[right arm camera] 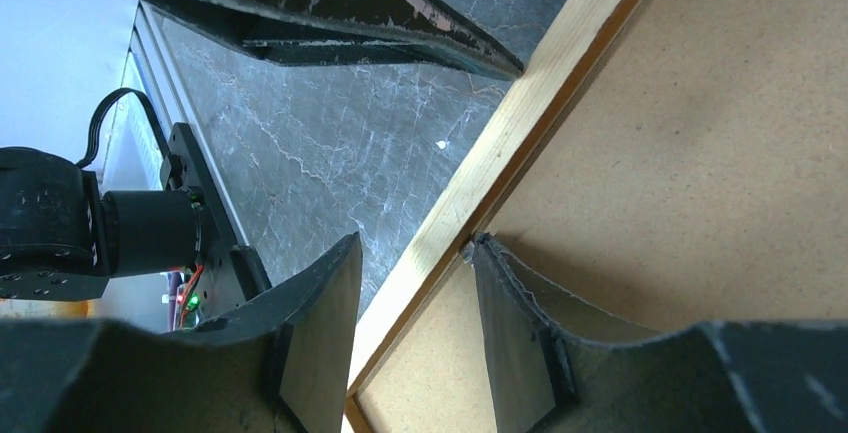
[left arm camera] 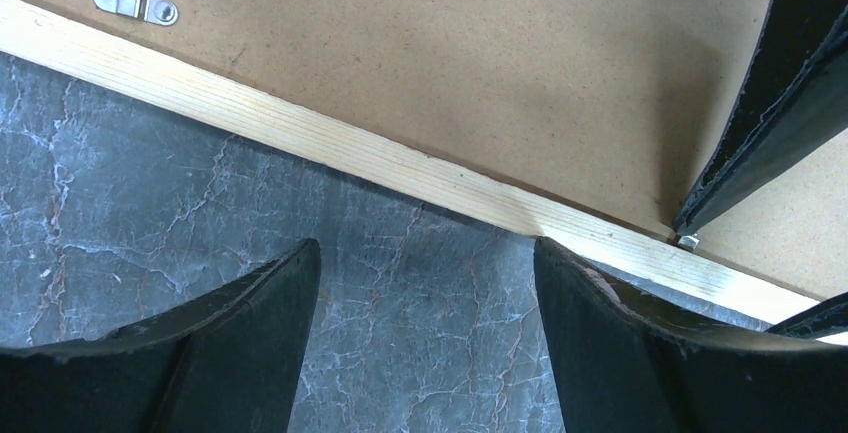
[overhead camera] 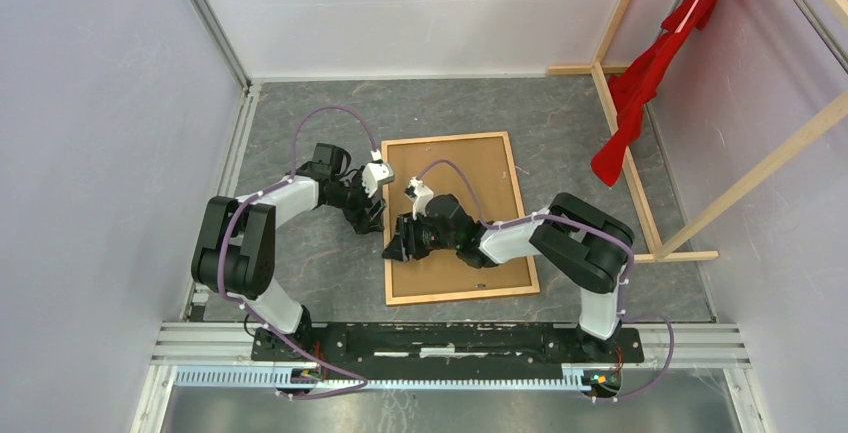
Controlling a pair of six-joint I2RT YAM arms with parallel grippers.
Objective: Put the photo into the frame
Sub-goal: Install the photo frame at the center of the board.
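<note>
1. Frame (overhead camera: 447, 138): back-up at centre of desk (overhead camera: 340, 273), long axis near–far; brown board (overhead camera: 480, 178) fills it, photo not visible.
2. Right hand (overhead camera: 395, 248): fingers apart, astride frame's left edge, so nearer.
3. Left hand (overhead camera: 373, 218): apart, just outside that edge.

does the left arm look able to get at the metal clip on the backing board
Probably yes: the left tool hangs open just off the frame, the clip lies bare on the backing board, and the right tool straddles its rail farther along.

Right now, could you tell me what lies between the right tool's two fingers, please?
A pale wooden rail of the frame, plus a sliver of grey table, as the right wrist view shows.
</note>
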